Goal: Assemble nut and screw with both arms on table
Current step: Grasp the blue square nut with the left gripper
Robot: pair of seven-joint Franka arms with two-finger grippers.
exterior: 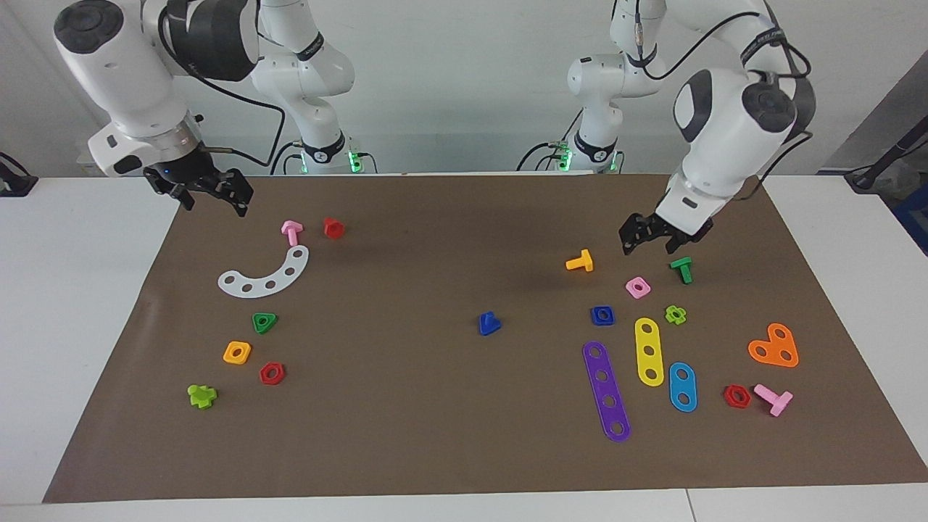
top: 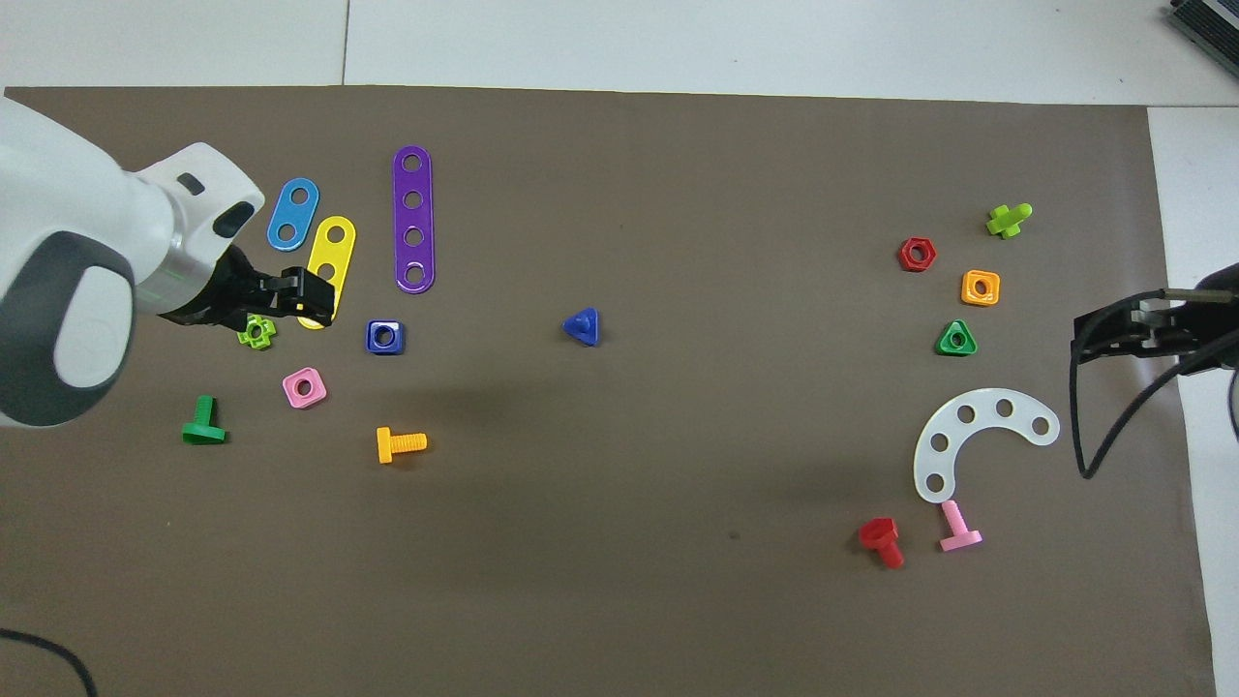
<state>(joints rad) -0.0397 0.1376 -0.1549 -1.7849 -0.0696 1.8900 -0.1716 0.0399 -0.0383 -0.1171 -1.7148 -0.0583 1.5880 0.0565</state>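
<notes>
The dark-blue square nut [exterior: 602, 315] [top: 384, 336] lies flat on the brown mat [exterior: 435, 420] among the pieces at the left arm's end of the table. The dark-blue screw [exterior: 489, 323] [top: 582, 326], with its triangular head, rests alone near the mat's middle. My left gripper [exterior: 647, 245] [top: 308, 302] hangs open and empty over the mat between an orange bolt [exterior: 580, 261] and a green bolt [exterior: 681, 269], apart from the nut. My right gripper [exterior: 214, 201] [top: 1089, 334] is open and empty, raised over the mat's edge at the right arm's end.
A pink square nut [exterior: 637, 287], a light-green cross nut [exterior: 675, 314] and yellow [exterior: 649, 351] and purple [exterior: 606, 390] strips lie around the nut. At the right arm's end lie a white arc [exterior: 264, 275], a red bolt [exterior: 333, 228] and several nuts.
</notes>
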